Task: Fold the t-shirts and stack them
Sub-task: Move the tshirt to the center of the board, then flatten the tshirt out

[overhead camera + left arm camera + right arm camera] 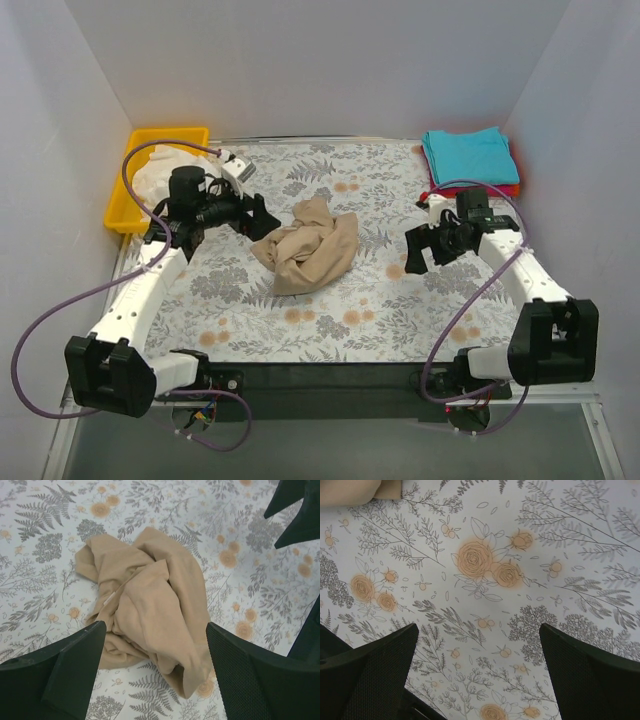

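Lying: one tan t-shirt (305, 245) crumpled, one teal t-shirt (468, 155) folded.

Tan t-shirt (155, 615) — soft, matt, creased cloth; table cover (330, 300) — smooth, matt printed cloth

A robotics lab test cell: bare white panels (300, 70) box in a table (330, 380) draped with fern-printed cloth (320, 320), left arm (135, 300) and right arm (515, 275) bolted at its near edge, trailing purple cables (30, 350)
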